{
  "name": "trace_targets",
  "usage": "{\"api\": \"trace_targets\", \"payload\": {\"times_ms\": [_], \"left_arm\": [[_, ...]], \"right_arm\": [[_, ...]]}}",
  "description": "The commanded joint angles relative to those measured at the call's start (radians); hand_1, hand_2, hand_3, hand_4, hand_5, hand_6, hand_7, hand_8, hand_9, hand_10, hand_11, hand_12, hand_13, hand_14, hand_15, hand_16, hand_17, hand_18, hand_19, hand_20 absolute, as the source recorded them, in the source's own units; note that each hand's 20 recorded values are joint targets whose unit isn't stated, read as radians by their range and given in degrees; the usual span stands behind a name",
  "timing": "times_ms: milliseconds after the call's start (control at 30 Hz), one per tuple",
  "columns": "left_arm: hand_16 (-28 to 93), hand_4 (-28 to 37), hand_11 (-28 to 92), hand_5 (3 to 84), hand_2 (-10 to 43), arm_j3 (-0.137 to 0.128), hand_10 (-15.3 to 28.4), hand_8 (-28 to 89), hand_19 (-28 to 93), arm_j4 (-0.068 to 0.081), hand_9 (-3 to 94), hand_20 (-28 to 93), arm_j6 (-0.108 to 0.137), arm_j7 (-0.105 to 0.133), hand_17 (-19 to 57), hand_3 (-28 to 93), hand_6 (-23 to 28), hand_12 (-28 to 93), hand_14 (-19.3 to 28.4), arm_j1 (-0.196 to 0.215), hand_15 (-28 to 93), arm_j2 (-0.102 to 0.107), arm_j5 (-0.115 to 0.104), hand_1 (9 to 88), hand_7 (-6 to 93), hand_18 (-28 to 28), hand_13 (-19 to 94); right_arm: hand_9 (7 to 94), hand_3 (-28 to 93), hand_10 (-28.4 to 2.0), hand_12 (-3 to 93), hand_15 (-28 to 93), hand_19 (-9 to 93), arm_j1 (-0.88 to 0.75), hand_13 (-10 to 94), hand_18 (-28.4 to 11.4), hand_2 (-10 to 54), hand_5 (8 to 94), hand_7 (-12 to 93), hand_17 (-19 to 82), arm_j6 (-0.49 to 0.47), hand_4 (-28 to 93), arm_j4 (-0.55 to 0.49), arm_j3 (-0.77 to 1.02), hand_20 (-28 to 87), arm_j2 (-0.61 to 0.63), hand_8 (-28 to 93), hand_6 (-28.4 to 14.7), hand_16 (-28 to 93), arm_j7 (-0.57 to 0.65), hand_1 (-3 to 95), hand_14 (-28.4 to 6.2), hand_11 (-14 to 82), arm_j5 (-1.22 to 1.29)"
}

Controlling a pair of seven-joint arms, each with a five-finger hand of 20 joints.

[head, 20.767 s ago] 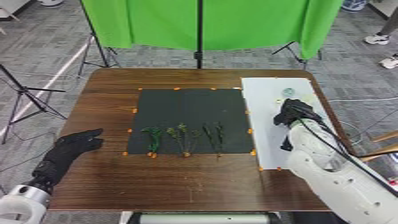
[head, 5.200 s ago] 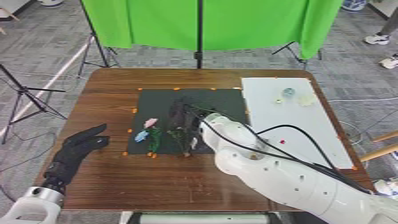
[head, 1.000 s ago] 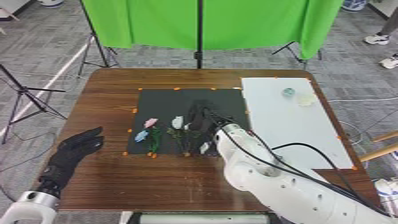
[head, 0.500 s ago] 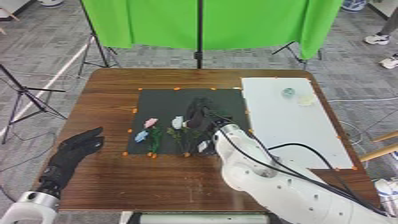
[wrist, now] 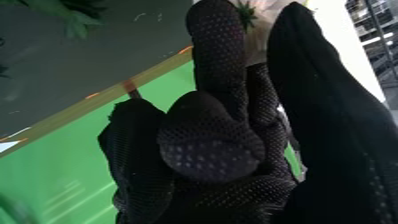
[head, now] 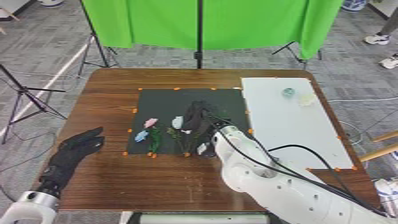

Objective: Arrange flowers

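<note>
Lying on the black mat (head: 160, 102), white flower (head: 178, 122) just left of right robot hand (head: 199, 111), grip I cannot tell

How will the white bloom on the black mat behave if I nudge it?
The white bloom would probably roll or slide, as its outline looks rounded. It is likely light, being small beside the right hand. The leafy stems close by might snag it.

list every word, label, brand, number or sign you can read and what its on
There are none that can be read.
The dots on the right hand are a glove pattern, not text.
The small dark marks on the right arm are too small to tell whether they are print.
The black sheet and white sheet carry no readable text.
</note>
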Motion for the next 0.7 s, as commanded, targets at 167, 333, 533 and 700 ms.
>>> {"api": "trace_targets", "payload": {"times_ms": [167, 333, 533, 700], "left_arm": [[0, -9.4, 17, 39.2, -7.8, -0.003, 13.4, -5, 14, 0.007, 38.4, 15, -0.016, -0.014, 5.7, 62, 6.5, 11, 16.5, 0.005, 13, -0.005, -0.002, 36.2, 8.1, 13.5, 32], [0, -9.3, 17, 39.1, -7.7, -0.005, 13.4, -5, 14, 0.007, 38.5, 15, -0.02, -0.017, 5.6, 62, 6.5, 11, 16.6, 0.005, 13, -0.004, -0.003, 36.2, 8.1, 13.5, 32], [0, -9.3, 17, 39.0, -7.9, -0.005, 13.5, -5, 14, 0.005, 38.5, 15, -0.02, -0.02, 5.5, 62, 6.4, 11, 16.7, 0.007, 13, -0.001, -0.004, 36.2, 8.1, 13.6, 32], [0, -9.5, 17, 39.1, -7.9, -0.006, 13.4, -5, 14, 0.006, 38.5, 15, -0.02, -0.022, 5.4, 62, 6.4, 11, 16.6, 0.006, 13, 0.0, -0.005, 36.2, 8.0, 13.6, 32]], "right_arm": [[84.7, 61, -12.1, 23.5, 61, 93, -0.004, 92, -14.7, -9.5, 71.4, 19, 64, -0.019, -14, -0.007, 0.011, 58, 0.013, 4, -1.0, 35, -0.012, 45.8, -1.0, 21.5, -0.009], [84.8, 62, -12.2, 22.7, 61, 93, -0.007, 92, -14.8, -9.5, 70.9, 19, 64, -0.017, -14, -0.01, 0.017, 58, 0.018, 1, -0.8, 35, -0.011, 44.0, -1.2, 22.3, -0.009], [85.3, 63, -12.2, 22.7, 61, 93, -0.012, 92, -14.9, -9.5, 71.1, 19, 64, -0.036, -14, -0.015, 0.025, 58, 0.023, -2, -0.6, 35, -0.009, 41.8, -1.4, 22.7, -0.01], [86.7, 62, -11.7, 23.1, 61, 93, -0.015, 92, -15.3, -9.5, 72.6, 19, 64, -0.045, -14, -0.021, 0.029, 59, 0.029, 0, -0.7, 35, -0.007, 41.8, -1.7, 24.1, 0.001]]}}
